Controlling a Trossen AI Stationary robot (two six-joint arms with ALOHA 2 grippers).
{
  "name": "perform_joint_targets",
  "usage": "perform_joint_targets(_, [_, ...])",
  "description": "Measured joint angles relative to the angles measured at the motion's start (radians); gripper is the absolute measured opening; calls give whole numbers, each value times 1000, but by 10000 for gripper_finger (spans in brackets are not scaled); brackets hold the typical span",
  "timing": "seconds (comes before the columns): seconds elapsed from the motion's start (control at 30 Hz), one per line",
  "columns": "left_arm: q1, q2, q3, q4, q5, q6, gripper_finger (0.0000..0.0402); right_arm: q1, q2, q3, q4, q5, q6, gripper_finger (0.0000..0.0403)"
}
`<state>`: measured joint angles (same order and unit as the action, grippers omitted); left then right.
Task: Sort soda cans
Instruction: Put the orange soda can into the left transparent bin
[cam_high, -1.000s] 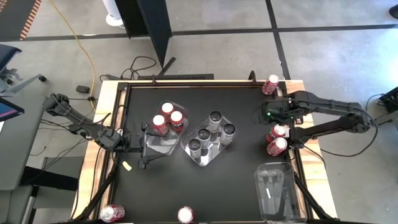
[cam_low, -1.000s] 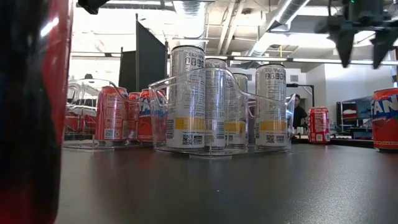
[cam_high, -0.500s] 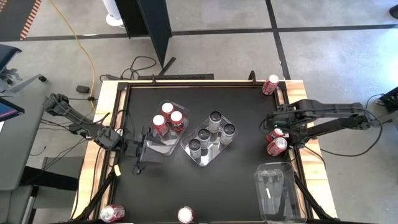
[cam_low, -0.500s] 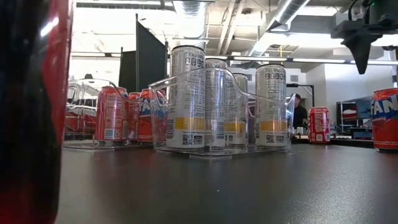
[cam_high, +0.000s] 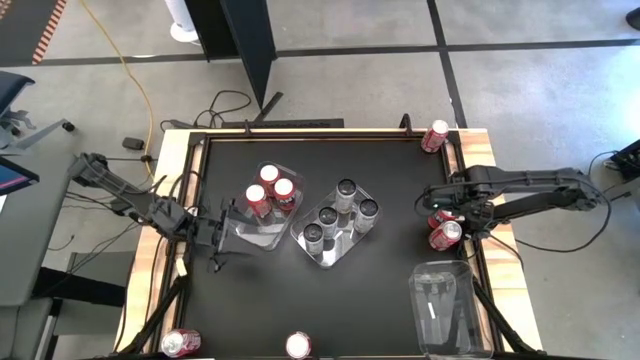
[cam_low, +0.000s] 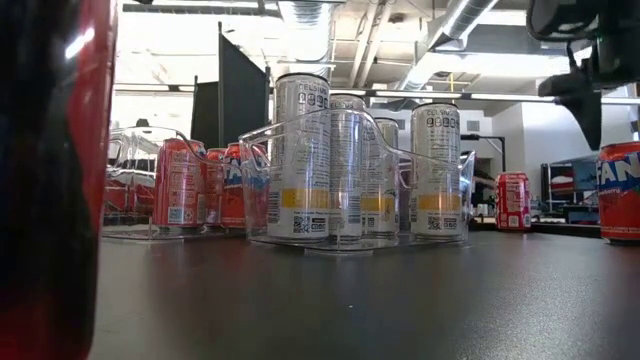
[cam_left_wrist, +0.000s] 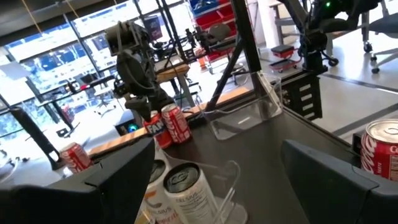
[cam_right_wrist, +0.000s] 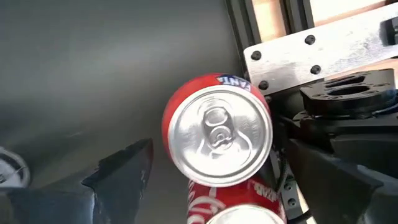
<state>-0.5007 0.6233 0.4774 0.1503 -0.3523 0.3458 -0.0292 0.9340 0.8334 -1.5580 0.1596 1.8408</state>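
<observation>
1. Now the red can (cam_right_wrist: 217, 134) we are after stands at the table's right edge, beside a second red can (cam_high: 445, 234).
2. Our right gripper (cam_right_wrist: 211, 168) hangs over it, fingers wide, holding nothing.
3. Next we should lower, close, then carry it to the red cans' tray (cam_high: 262, 232).
4. Our left gripper (cam_high: 222, 250) waits, wide and empty, by that tray.

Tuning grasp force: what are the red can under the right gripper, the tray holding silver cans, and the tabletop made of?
Red can: likely thin aluminium, bright brushed lid with pull tab, glossy printed wall. Tray: clear hard plastic, cans show through. Tabletop: dark matte sheet, faint sheen; material unclear.
</observation>
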Motion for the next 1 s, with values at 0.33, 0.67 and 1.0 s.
perform_joint_targets(0.33, [0,-94,0,-57,-1,-30,345,-25,10,-5,5,0,2,388])
perform_joint_targets(0.67, [0,-97,0,-56,-1,-40,345,-80,116,-9,32,2,-40,388])
perform_joint_targets(1.0, [0,-97,0,-55,-1,-40,345,-142,231,-8,101,3,-150,384])
